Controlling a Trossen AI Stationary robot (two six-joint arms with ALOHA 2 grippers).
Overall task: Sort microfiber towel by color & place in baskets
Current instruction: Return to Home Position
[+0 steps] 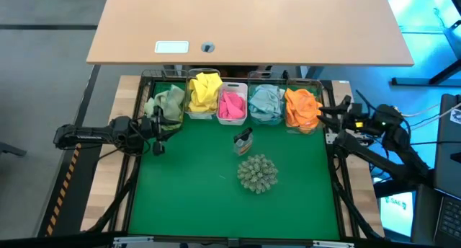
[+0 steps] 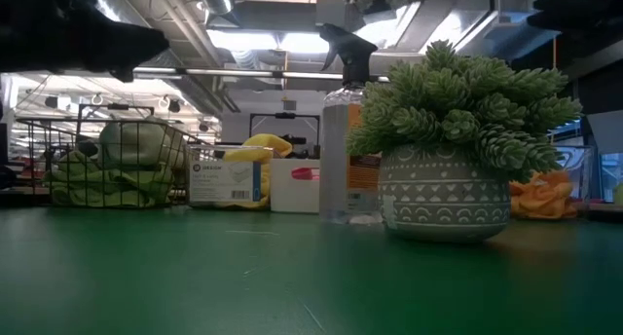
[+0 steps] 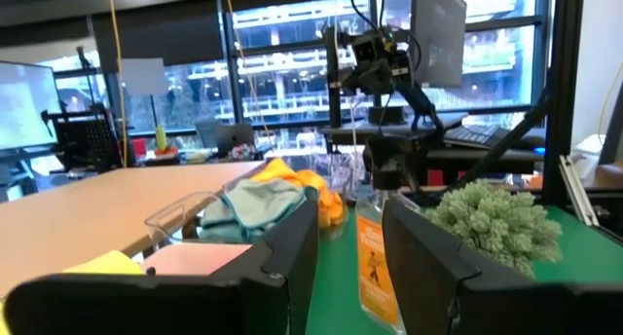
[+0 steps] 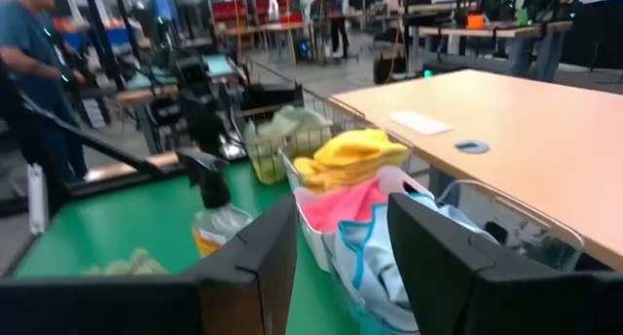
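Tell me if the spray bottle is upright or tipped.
Upright: the spray bottle stands on its base on the green mat, trigger head at the top.

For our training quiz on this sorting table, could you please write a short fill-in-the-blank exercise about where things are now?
1. The towel in the white bin is ____.
2. The orange towel fills the bin at the row's ____ end.
3. The spray bottle stands between the white bin and the potted ____.
4. The left gripper and right gripper are both empty and ____.
Missing words: pink; right; plant; open.
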